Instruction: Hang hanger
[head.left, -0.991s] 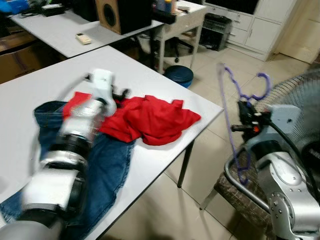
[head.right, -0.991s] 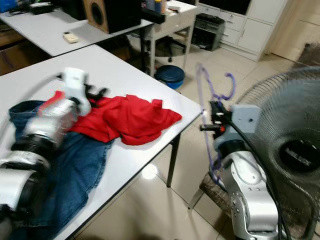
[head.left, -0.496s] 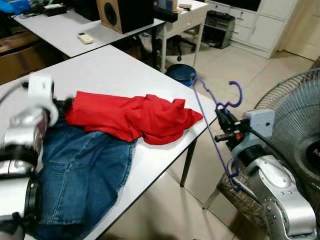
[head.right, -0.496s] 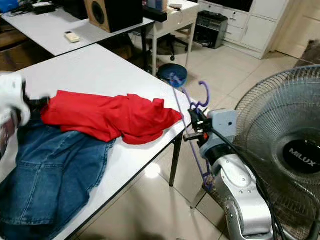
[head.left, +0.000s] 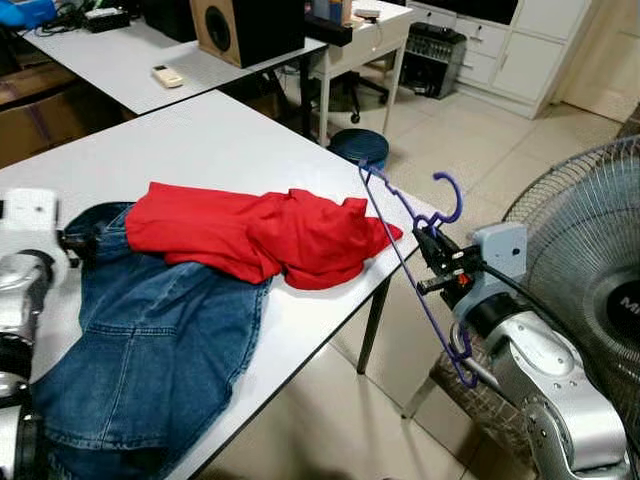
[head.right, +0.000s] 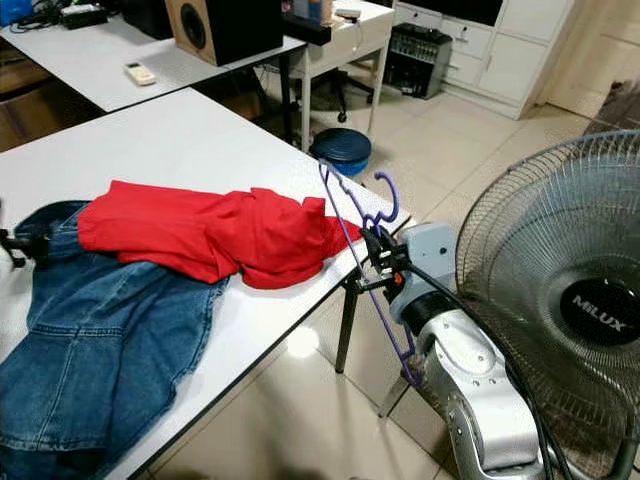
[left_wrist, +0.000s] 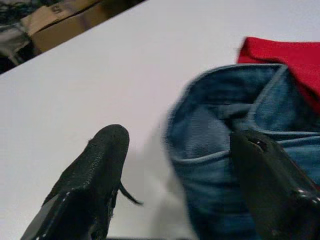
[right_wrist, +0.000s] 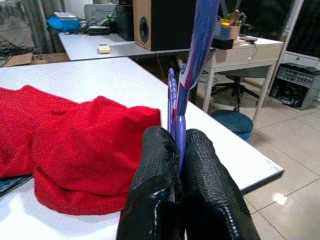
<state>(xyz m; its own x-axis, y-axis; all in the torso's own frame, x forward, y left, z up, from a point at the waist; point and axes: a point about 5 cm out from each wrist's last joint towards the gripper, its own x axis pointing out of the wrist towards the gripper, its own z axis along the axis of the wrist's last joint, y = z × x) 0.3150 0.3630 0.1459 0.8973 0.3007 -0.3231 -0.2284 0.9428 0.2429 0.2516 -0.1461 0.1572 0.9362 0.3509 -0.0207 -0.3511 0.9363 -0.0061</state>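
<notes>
The purple hanger, pinched in the closed fingers of the right gripper, has swung in to the desk edge beside the red garment, suggesting dressing comes next. The left gripper, fingers wide apart, has drawn back over the jeans, away from the garment.

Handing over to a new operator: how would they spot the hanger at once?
Find the white table, then its corner nearest the fan. Just beyond that corner, the right gripper is shut on the hanger: a thin purple wire frame, unlike the cloth heaps.
</notes>
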